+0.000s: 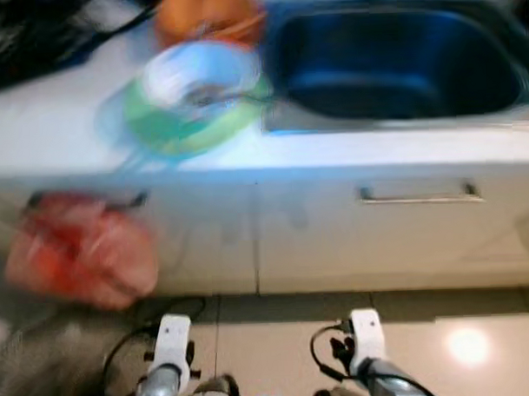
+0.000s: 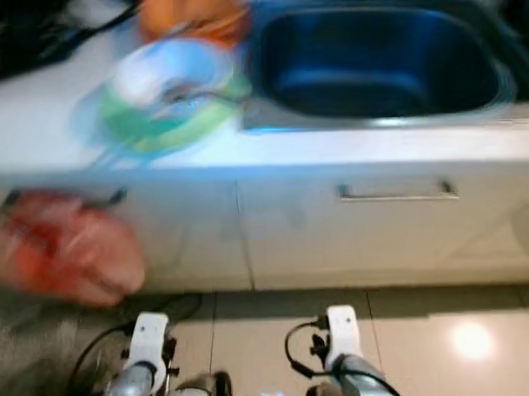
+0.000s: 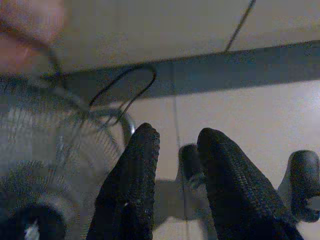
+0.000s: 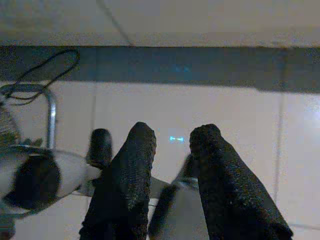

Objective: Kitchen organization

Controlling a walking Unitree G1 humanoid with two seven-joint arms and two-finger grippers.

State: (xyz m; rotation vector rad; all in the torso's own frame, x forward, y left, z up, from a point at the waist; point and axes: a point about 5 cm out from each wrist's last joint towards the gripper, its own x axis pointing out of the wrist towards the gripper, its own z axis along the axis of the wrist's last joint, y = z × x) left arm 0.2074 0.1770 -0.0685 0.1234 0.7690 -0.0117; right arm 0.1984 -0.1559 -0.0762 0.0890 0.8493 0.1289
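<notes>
Dishes (image 1: 196, 100) are sitting stacked at the surface's (image 1: 376, 148) front edge beside the sink (image 1: 399, 59), apparently unsorted. Left gripper (image 3: 175, 150) and right gripper (image 4: 170, 145) are moving, fingers slightly parted, gripping nothing.

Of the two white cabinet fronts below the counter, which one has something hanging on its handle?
The left cabinet front: a red bag hangs on its handle. The right one's handle is bare.

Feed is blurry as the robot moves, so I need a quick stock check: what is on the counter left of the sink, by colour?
Green plate: 1
Pale blue bowl: 1
Orange item, too blurred to identify: 1
Total: 3
The bowl sits stacked on the plate, beside the sink.
</notes>
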